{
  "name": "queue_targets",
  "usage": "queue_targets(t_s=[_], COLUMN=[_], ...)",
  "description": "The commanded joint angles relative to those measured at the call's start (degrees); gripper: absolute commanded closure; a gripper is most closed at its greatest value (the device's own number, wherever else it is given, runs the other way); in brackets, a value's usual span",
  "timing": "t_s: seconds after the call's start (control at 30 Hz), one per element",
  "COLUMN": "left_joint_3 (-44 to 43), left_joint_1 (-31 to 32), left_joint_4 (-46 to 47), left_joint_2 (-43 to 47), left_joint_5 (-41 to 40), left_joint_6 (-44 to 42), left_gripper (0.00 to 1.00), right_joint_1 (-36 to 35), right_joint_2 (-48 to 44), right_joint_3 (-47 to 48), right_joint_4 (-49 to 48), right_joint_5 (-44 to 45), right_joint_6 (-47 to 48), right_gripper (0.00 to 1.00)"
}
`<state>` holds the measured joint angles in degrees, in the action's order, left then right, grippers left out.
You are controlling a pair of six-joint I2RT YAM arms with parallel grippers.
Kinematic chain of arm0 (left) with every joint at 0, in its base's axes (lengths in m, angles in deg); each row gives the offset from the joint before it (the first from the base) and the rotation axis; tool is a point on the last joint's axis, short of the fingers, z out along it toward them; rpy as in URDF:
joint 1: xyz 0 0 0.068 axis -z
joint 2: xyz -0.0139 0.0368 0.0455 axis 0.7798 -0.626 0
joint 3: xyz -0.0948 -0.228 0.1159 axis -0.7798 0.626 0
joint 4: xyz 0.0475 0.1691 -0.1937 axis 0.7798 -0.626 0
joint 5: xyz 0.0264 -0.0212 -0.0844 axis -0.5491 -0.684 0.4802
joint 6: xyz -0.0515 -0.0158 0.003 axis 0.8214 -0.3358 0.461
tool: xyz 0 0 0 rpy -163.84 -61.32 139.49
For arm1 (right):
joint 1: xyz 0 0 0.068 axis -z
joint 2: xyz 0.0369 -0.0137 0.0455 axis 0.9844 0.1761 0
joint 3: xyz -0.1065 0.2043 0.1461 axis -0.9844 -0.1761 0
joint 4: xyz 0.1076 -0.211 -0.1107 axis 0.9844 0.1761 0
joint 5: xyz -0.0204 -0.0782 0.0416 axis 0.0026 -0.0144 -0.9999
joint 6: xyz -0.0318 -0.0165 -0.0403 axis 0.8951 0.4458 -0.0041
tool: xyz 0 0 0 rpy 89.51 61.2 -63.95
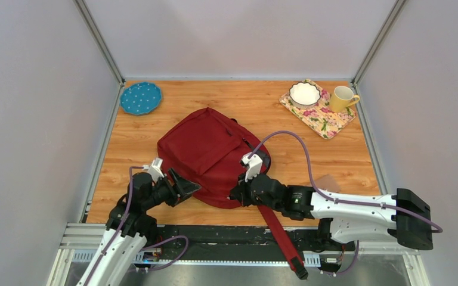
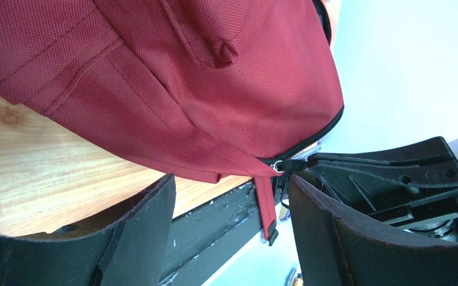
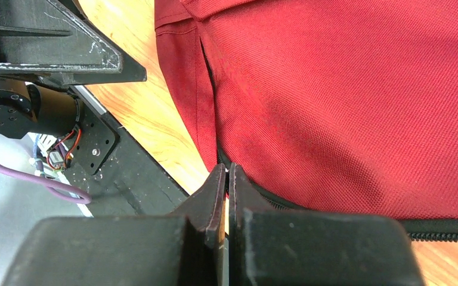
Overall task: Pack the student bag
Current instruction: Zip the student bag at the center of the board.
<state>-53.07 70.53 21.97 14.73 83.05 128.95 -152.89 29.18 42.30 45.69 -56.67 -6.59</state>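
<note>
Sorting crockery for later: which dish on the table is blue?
The dotted plate in the far left corner is blue; the bowl is white and the mug yellow, both far right at the floral tray.

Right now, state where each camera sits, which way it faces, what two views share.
Top external: above and behind the arms, looking down on the table; both arms and bag show.
Left wrist: looks past its open left gripper at the bag's edge.
Right wrist: looks past its shut right gripper along the bag's side.
Shared: each wrist view shows the other gripper and the red bag.
</note>
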Motion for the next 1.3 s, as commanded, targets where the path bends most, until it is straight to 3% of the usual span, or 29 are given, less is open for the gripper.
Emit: queue_targets(t_s=[0.0, 0.33, 0.5, 0.6, 0.9, 1.0, 1.03, 1.1, 1.13, 1.27], left_joint_3=[-1.26, 2.25, 6.56, 8.32, 11.31, 13.24, 13.51, 14.12, 14.04, 13.77], left_joint_1=[2.76, 18.32, 21.22, 22.37, 22.55, 22.55, 22.46, 22.55, 22.55, 22.55], left_joint_4=[1.94, 16.07, 24.35, 28.74, 31.56, 32.44, 33.92, 33.59, 33.07, 28.06], left_joint_2=[-3.36, -10.92, -16.45, -18.22, -17.87, -16.55, -16.20, -15.23, -14.97, -12.26], left_joint_5=[0.21, -12.71, -12.97, -14.29, -19.56, -21.58, -22.37, -22.82, -23.43, -24.66], left_joint_6=[2.96, 7.17, 8.06, 8.93, 8.94, 9.37, 9.38, 9.11, 8.85, 7.88], left_gripper=[0.23, 0.23, 0.33, 0.46, 0.49, 0.58, 0.71, 0.85, 1.00, 1.00], right_joint_1=[0.17, 0.17, 0.17, 0.17, -0.35, -0.53, -0.70, -0.79, -0.79, -0.88], right_joint_2=[1.37, 3.22, 2.70, 1.47, 0.32, 0.76, 0.85, 1.29, 1.38, 1.38], right_joint_3=[1.70, 3.28, 2.75, 2.23, 1.43, 1.26, 1.26, 1.08, 1.08, 2.13], right_joint_4=[-3.21, -3.04, -3.74, -3.74, -4.18, -4.53, -4.53, -4.62, -4.53, 1.06], right_joint_5=[0.85, 1.11, -0.12, -0.29, -3.37, -6.00, -6.53, -7.06, -6.80, -1.37], right_joint_6=[-0.92, -1.36, -1.71, -2.06, -0.48, 0.75, 0.75, 0.58, 0.40, 0.14], right_gripper=[1.00, 1.00, 1.00, 1.00, 1.00, 1.00, 1.00, 1.00, 1.00, 1.00])
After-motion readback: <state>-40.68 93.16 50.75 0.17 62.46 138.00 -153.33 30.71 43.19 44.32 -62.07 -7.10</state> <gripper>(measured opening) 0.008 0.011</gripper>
